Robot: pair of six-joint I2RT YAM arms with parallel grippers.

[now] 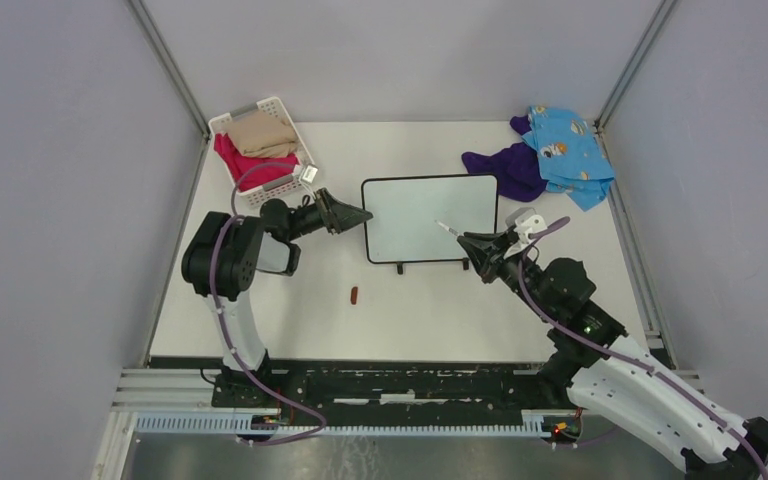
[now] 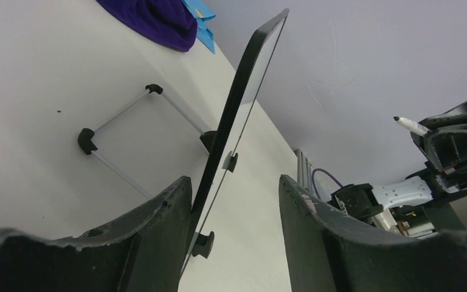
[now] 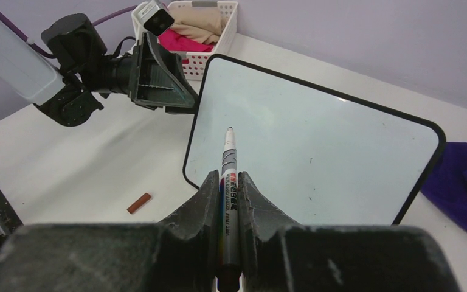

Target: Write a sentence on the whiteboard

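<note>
The whiteboard (image 1: 430, 215) stands propped upright mid-table on its black feet; its face (image 3: 310, 152) is blank but for a few specks, and no sentence shows on it. My left gripper (image 1: 365, 214) is open and straddles the board's left edge (image 2: 249, 91). One finger (image 2: 173, 213) lies against the frame and the other stands apart from it. My right gripper (image 3: 228, 175) is shut on a silver marker (image 3: 228, 158), whose tip points at the board's face a short way off. The same marker (image 2: 410, 126) shows in the left wrist view.
A small red-brown cap (image 1: 354, 294) lies on the table in front of the board's left side. A white basket (image 1: 300, 140) of clothes sits at the back left, behind the left arm. Purple cloth (image 1: 505, 170) and blue printed cloth (image 1: 565, 150) lie at the back right.
</note>
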